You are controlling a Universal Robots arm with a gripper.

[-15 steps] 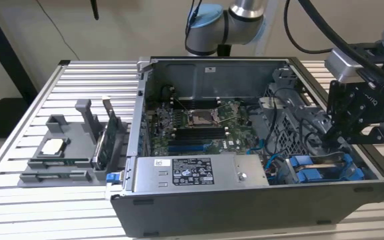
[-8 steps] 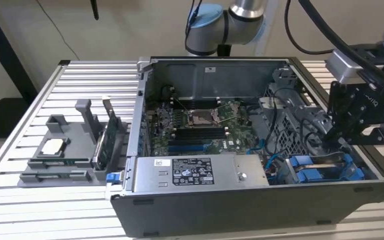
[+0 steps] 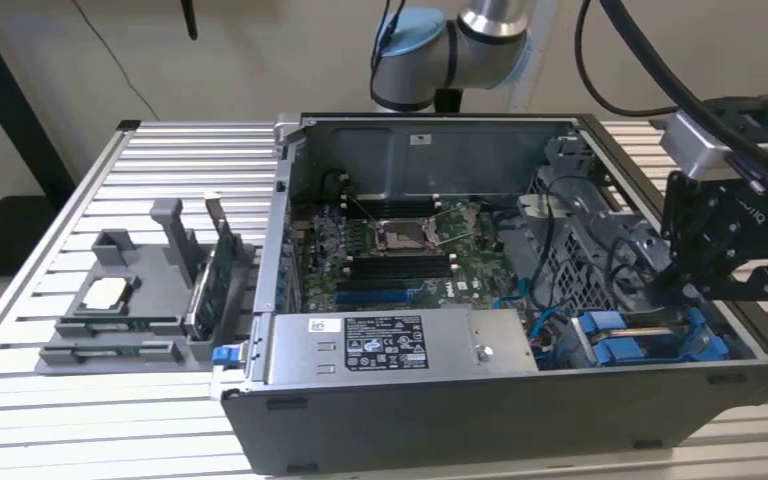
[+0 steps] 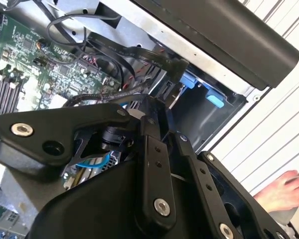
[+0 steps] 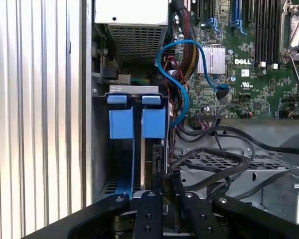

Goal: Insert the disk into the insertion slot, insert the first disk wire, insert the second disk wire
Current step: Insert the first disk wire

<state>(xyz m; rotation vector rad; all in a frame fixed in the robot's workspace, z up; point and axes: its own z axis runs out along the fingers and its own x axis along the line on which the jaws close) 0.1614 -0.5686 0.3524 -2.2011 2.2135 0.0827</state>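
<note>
gripper down inside the open case, at the near corner on the exterior view's right; claw state: nearly closed, cannot tell if gripping anything; it's lined up with the insertion slot; disk seated in that slot, blue carrier end showing, second blue carrier just beside it; tight room: case side wall hard against one flank of the slot, black cables and blue wire crowding the other; slatted table beyond the wall; a person's hand over the slats outside the case
</note>
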